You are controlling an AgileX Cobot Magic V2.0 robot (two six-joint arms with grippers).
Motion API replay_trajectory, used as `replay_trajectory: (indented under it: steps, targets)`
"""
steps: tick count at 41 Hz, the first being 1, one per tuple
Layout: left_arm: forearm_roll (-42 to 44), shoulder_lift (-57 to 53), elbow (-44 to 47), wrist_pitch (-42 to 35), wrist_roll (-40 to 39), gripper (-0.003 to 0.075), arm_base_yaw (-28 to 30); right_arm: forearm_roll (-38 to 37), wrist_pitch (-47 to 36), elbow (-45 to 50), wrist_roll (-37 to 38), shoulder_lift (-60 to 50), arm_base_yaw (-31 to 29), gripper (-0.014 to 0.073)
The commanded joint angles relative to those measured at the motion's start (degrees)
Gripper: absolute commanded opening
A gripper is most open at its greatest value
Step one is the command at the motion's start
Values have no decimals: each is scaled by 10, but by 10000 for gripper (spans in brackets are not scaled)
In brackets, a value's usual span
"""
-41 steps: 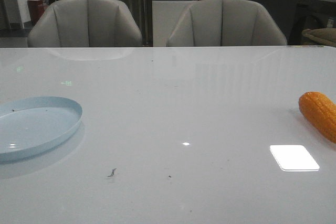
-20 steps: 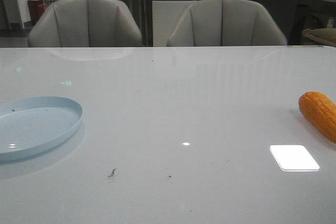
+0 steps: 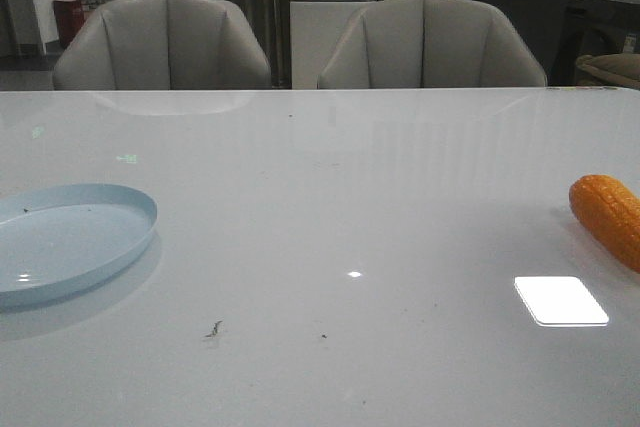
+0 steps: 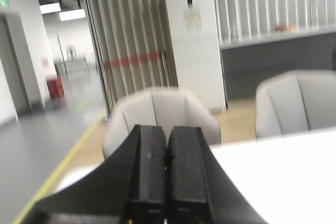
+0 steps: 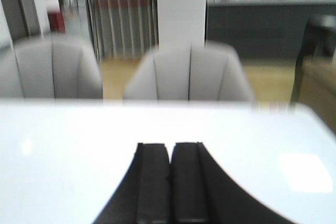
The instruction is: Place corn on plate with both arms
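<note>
The orange corn (image 3: 610, 217) lies on the white table at the far right edge of the front view, partly cut off by the frame. The pale blue plate (image 3: 70, 240) sits at the left edge, holding nothing but a few dark specks. Neither arm shows in the front view. In the left wrist view my left gripper (image 4: 168, 129) is shut, its two black fingers pressed together with nothing between them. My right gripper (image 5: 170, 148) is likewise shut and holds nothing in the right wrist view. Corn and plate are out of both wrist views.
Two grey chairs (image 3: 165, 42) (image 3: 430, 42) stand behind the table's far edge (image 3: 320, 89). A bright light reflection (image 3: 560, 300) lies on the tabletop near the corn. Small dark marks (image 3: 213, 328) dot the table near the front.
A person in the far background at the upper left has walked out of view. The corn, the plate and the table have not moved.
</note>
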Motion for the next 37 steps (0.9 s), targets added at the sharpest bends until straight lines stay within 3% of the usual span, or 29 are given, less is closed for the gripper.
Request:
replay_trajectory:
  steps: [1, 10, 19, 24, 29, 32, 37]
  targets:
    - [-10, 60, -15, -33, 0, 90, -4, 2, 42, -20, -1, 28, 1, 37]
    - [-33, 125, -15, -9, -10, 90, -4, 2, 179, -20, -1, 68, 1, 37]
    - [-33, 130, -15, 39, -10, 90, -4, 2, 171, -20, -1, 68, 1, 45]
    - [-33, 135, -15, 79, -10, 115, -4, 2, 173, -20, -1, 68, 1, 113]
    - [-33, 145, -15, 114, -10, 216, -4, 2, 178, -20, -1, 68, 1, 276]
    - [-33, 151, -15, 117, -10, 315, -4, 2, 182, -20, -1, 68, 1, 377]
    - [-33, 162, -15, 108, -10, 445, -4, 2, 183, -20, -1, 68, 1, 419]
